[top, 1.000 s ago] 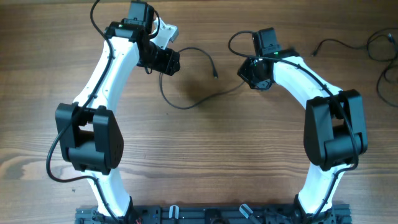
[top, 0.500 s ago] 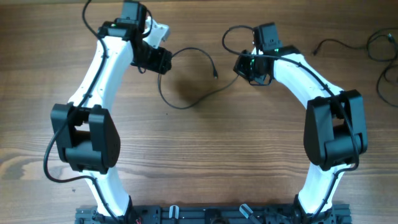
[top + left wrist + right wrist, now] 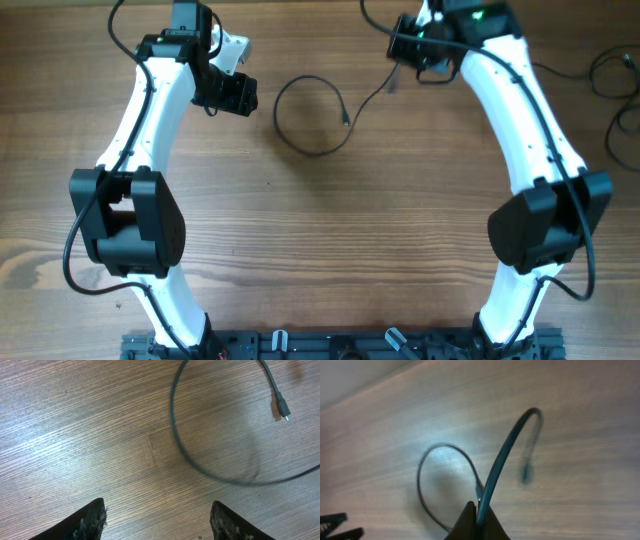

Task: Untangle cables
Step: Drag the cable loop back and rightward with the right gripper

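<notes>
A thin black cable (image 3: 300, 145) lies in a loop on the wooden table between the arms, with a small plug end (image 3: 346, 120). In the left wrist view the loop (image 3: 200, 462) and plug (image 3: 282, 409) lie ahead of my left gripper (image 3: 159, 520), which is open, empty and apart from the cable. My right gripper (image 3: 408, 58) is at the far edge, shut on the cable's other strand (image 3: 502, 465) and holding it above the table; the loop (image 3: 427, 485) hangs below. More thin black cables (image 3: 605, 75) lie at the far right.
The wooden table (image 3: 320, 250) carries both arms' bases at the near edge. The right arm's own thicker black cable curls by its wrist (image 3: 375, 20).
My right gripper has moved away toward the far edge, lifting its cable strand; the slack on the table has drawn into a rounder loop. My left gripper has moved left, away from the cable.
</notes>
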`<action>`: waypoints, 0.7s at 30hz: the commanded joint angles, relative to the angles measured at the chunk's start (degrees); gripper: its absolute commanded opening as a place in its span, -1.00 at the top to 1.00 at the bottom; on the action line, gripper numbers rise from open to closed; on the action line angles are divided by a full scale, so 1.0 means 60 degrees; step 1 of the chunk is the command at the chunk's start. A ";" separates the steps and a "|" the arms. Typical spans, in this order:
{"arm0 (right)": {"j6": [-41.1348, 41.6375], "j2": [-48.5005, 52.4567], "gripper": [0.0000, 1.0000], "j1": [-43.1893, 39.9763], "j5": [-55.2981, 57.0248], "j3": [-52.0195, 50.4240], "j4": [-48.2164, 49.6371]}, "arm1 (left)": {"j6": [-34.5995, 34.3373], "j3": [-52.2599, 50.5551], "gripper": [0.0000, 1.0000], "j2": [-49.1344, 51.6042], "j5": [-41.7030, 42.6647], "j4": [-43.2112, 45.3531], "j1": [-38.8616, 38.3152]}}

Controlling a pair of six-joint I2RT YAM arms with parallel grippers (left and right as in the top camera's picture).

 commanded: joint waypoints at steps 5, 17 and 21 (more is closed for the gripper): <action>-0.1104 -0.0178 0.91 0.0040 0.2022 0.3377 -0.1581 | 0.0022 -0.0018 -0.37 0.0124 -0.0011 -0.0044 -0.0018; -0.2208 -0.0182 0.91 0.0004 0.3198 0.5963 -0.2667 | 0.0022 -0.0018 -0.37 0.0124 -0.0015 -0.0087 -0.0018; -0.2146 -0.0222 0.91 -0.0248 0.3544 0.6816 -0.2943 | 0.0022 -0.0018 -0.38 0.0124 -0.0015 -0.0091 -0.0018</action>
